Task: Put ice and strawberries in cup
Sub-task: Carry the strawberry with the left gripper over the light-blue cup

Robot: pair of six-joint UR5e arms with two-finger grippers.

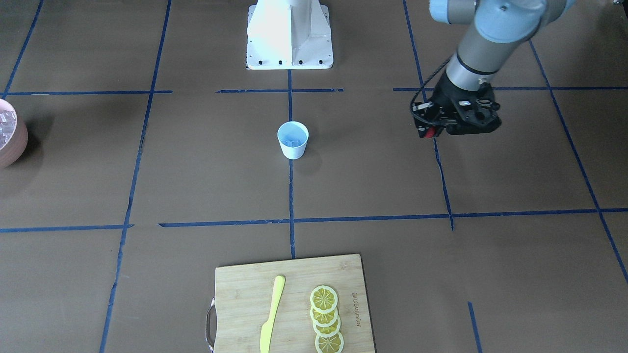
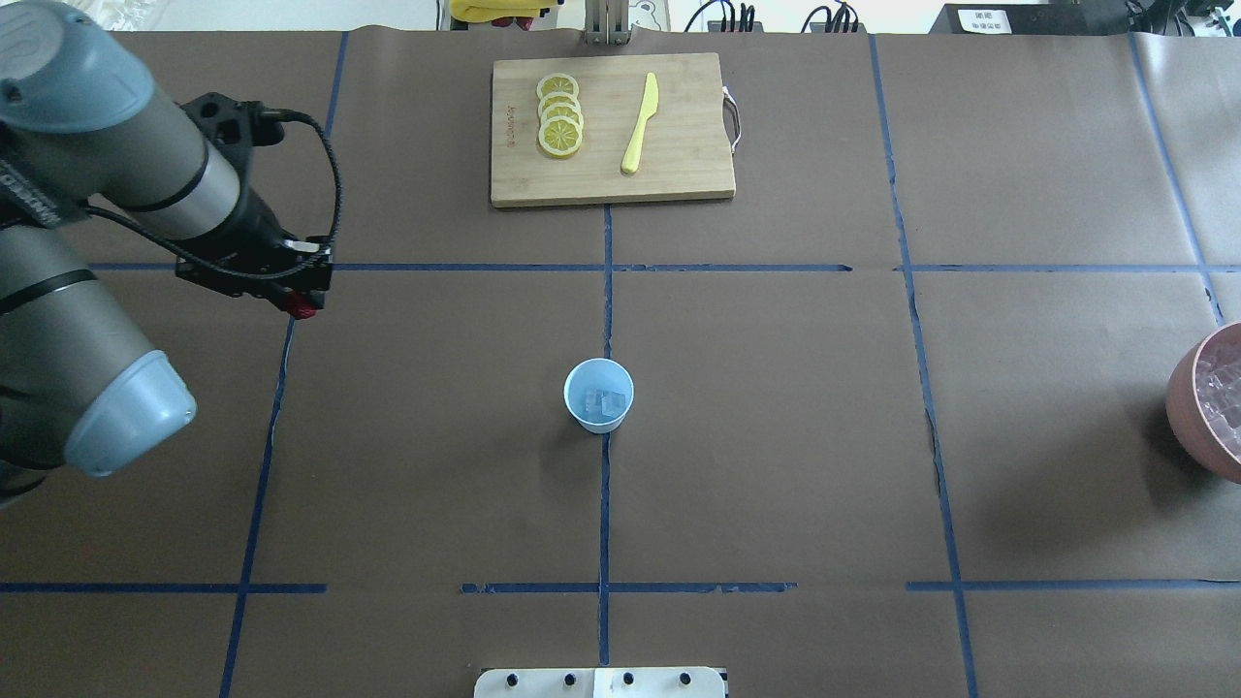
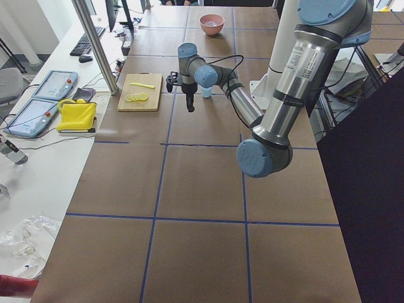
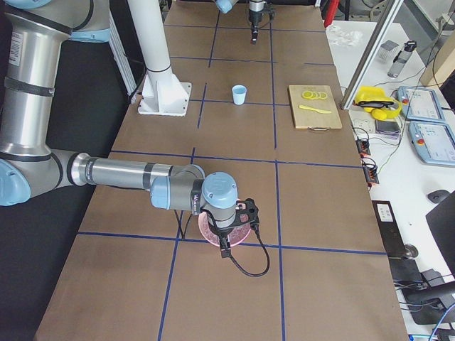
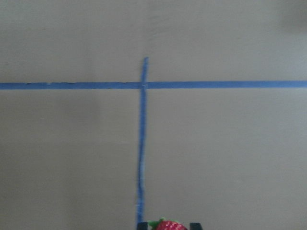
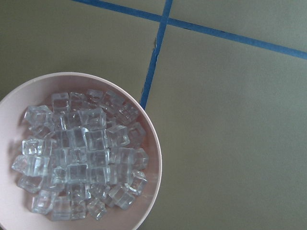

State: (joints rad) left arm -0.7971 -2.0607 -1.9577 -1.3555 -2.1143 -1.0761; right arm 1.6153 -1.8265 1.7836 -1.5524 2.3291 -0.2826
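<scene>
Standing mid-table on blue tape line (image 2: 604, 504): cup (image 2: 599, 396), few ice (image 2: 607, 400) cubes inside, bare brown table (image 2: 776, 436) open on every side. Left gripper (image 2: 303, 307) hangs above table, well apart from cup toward robot's left, slightly farther out; fingers (image 5: 140, 226) clenched on strawberry (image 5: 169, 225), berry off surface. Bowl (image 6: 156, 158) at table's right edge, heaped with ice; right gripper (image 4: 226, 249) above it, finger state cannot tell. Far edge: cutting board (image 2: 611, 189) with lemon slices (image 2: 559, 114), knife (image 2: 640, 124).
</scene>
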